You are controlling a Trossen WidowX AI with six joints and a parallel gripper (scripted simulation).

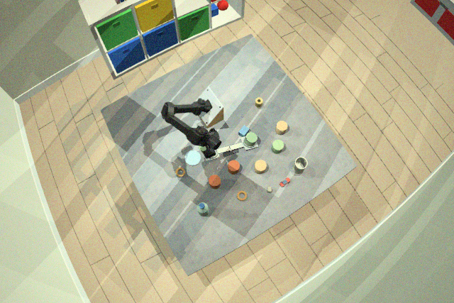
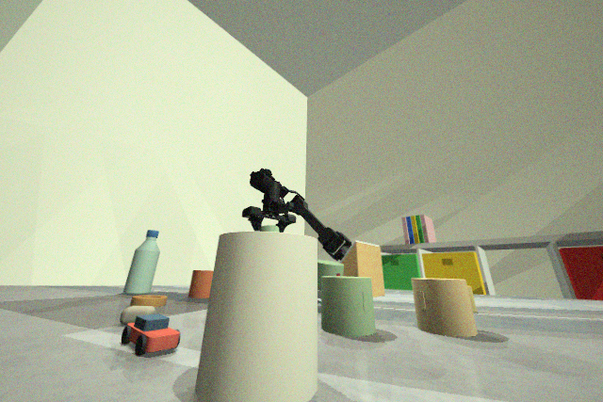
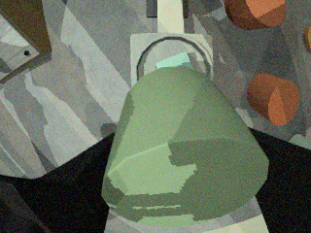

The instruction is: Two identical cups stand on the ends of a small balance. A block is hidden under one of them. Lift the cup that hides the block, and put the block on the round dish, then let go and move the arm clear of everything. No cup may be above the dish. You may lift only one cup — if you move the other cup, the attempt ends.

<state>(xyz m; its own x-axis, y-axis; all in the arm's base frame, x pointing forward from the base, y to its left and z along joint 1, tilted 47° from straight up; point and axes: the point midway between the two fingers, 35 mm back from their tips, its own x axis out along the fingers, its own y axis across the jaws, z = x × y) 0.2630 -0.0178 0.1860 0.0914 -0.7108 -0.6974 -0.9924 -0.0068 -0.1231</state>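
Observation:
My gripper (image 1: 203, 149) (image 2: 268, 229) (image 3: 177, 135) is shut on one green cup, holding it above the balance's near end. This held cup (image 3: 180, 121) fills the middle of the wrist view. A small teal block (image 3: 175, 60) shows just past the cup, inside the ring on the balance's end plate (image 3: 137, 41); its lower part is hidden by the cup. The other green cup (image 1: 251, 139) stands on the far end of the balance (image 1: 234, 147). The pale blue round dish (image 1: 193, 157) lies beside the near end, with no block visible on it.
A white and wooden box (image 1: 216, 108) (image 3: 24, 29) is near the arm. Two red-orange cylinders (image 1: 233, 166) (image 1: 214, 181) stand in front of the balance. A blue block (image 1: 243, 130) is beside the other cup. An orange ring (image 1: 176, 172) lies near the dish; a bottle (image 1: 202, 208) (image 2: 142, 265) stands farther off.

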